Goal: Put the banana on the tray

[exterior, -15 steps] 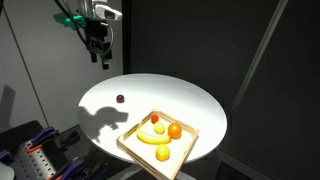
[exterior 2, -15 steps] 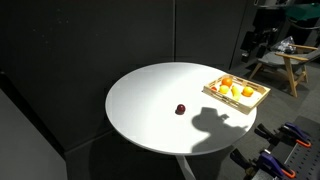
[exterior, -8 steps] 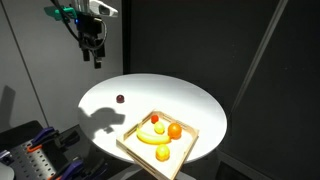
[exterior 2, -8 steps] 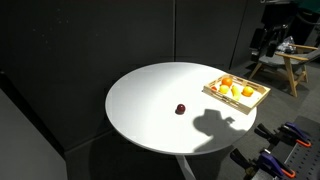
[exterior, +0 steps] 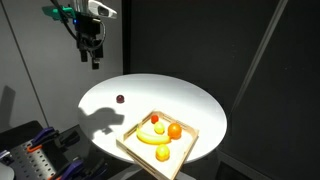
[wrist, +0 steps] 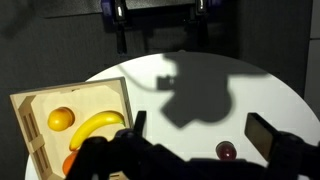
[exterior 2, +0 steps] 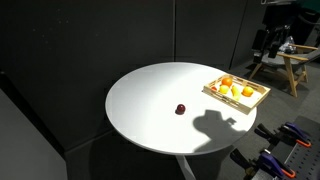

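A small dark red fruit (exterior: 120,98) is sitting alone on the round white table (exterior: 195,105), well apart from the tray (exterior: 128,143). The banana (exterior: 150,139) is lying in that tray among round fruits (exterior: 175,130). The gripper (exterior: 93,62) is hanging high above, fingers spread wide, gripping nothing. Dark panels are standing behind the table.

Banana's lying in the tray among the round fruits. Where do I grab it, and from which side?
Take the banana at mid-length, straight down from above, jaws across its narrow width. It lies flat in the tray, with the raised rim and a round fruit close beside it, so a sideways approach looks blocked.
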